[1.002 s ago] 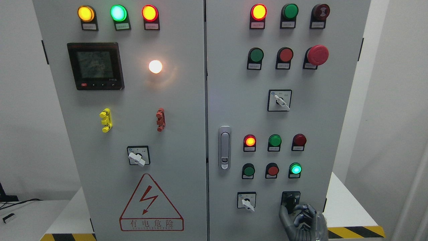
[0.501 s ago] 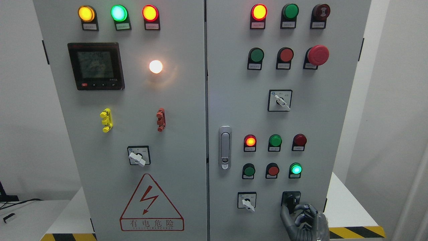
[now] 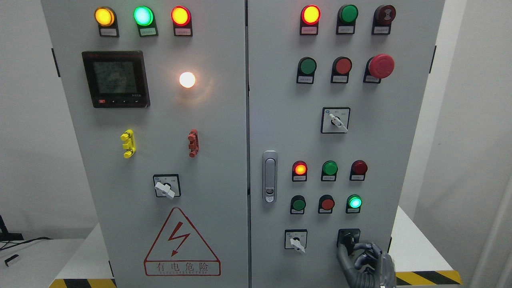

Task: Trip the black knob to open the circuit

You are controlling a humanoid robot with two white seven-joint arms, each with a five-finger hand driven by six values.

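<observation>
Black knob [image 3: 349, 239] is pinched by curled fingers [image 3: 362, 256] of right hand [image 3: 366, 262], up and to the left of the palm.

Elec lab: control cabinet [image 3: 224, 120], indicator lamps [image 3: 143, 16].

A plain white room with soft, even light.
White walls [image 3: 24, 140] stand on both sides. A white worktop [image 3: 416, 244] has yellow and black stripes [image 3: 428, 277] on its edge. A black cable [image 3: 22, 242] lies at the left.
</observation>
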